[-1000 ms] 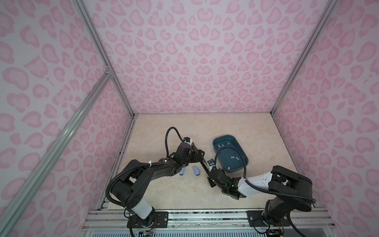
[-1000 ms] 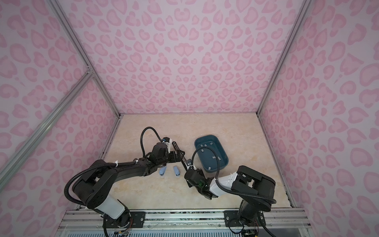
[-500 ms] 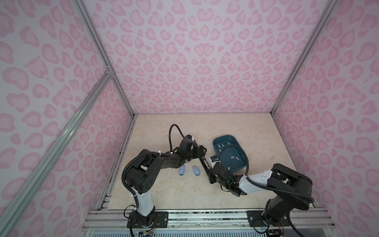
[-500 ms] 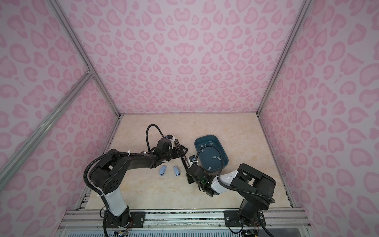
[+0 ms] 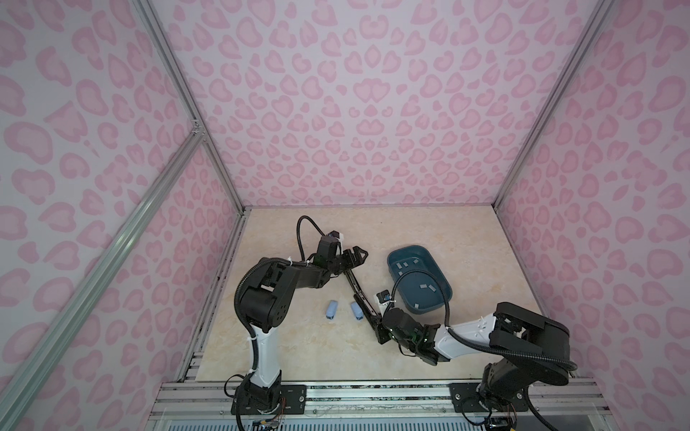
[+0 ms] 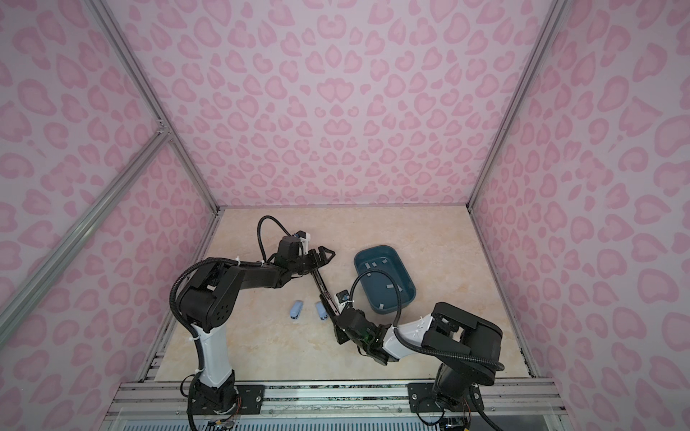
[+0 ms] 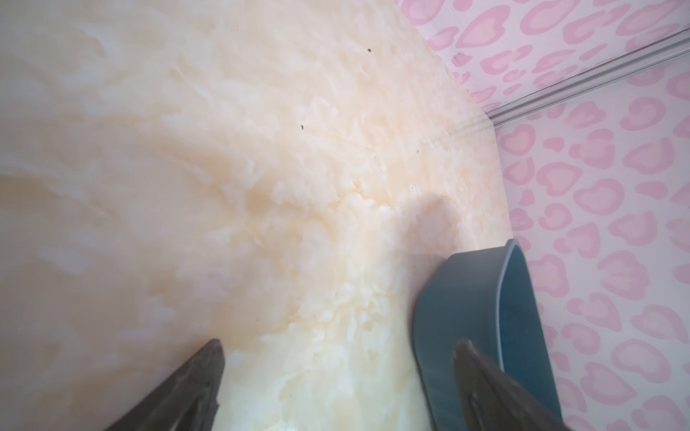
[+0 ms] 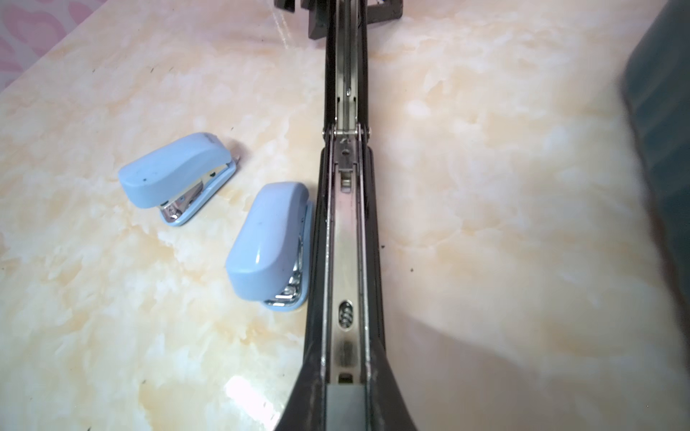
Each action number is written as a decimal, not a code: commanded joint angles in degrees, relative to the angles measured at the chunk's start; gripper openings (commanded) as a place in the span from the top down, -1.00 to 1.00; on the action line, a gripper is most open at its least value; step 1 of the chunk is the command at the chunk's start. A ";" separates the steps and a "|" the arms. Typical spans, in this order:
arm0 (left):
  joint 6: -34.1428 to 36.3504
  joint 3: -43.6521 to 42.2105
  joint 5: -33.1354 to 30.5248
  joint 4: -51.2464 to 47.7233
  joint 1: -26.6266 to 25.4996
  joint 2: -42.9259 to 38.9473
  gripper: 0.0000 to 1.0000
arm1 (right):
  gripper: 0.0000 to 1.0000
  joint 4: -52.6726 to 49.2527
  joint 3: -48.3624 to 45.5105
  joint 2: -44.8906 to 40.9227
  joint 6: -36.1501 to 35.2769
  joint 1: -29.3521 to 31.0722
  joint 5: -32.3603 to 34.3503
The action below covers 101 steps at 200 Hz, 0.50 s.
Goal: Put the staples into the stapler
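Note:
A long black stapler [image 5: 360, 298] [image 6: 325, 294] [image 8: 347, 231] lies opened out flat on the table, its bare metal channel facing up. My right gripper [image 5: 379, 330] [image 6: 341, 330] [image 8: 345, 358] is shut on its near end. My left gripper [image 5: 360, 257] [image 6: 328, 255] [image 7: 338, 345] hovers open just past the stapler's far end, with nothing between its fingers. The staples [image 5: 427, 287] [image 6: 390, 287] are small grey strips scattered inside the teal bin [image 5: 422, 261] [image 6: 388, 261] [image 7: 459, 298].
Two small light-blue staplers [image 5: 331, 309] [image 5: 356, 311] [image 8: 175, 175] [image 8: 267, 239] lie left of the black stapler, the nearer one almost touching it. The right arm's cable loops over the bin. Pink patterned walls enclose the table.
My left gripper has drawn back from the stapler's far end, moving away, and its arm has folded up. The right gripper and the stapler have barely moved.

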 commanded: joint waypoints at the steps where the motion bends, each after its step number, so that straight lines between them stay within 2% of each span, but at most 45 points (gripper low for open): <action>1: 3.07 0.44 3.30 0.42 -0.28 -2.62 -0.88 | 0.83 0.12 0.29 0.18 -2.51 0.68 4.68; 26: 5.75 -1.98 3.54 1.96 -1.70 -7.36 -0.79 | 0.83 -0.22 1.13 1.48 -3.47 0.76 6.78; 54: 9.55 -6.38 1.76 4.11 -5.01 -11.95 -0.53 | 0.82 0.95 1.26 3.07 -4.39 0.83 8.91; 101: 13.22 -14.37 -0.57 10.00 -10.58 -15.11 -0.51 | 0.72 7.43 -1.85 3.33 -5.41 1.24 10.54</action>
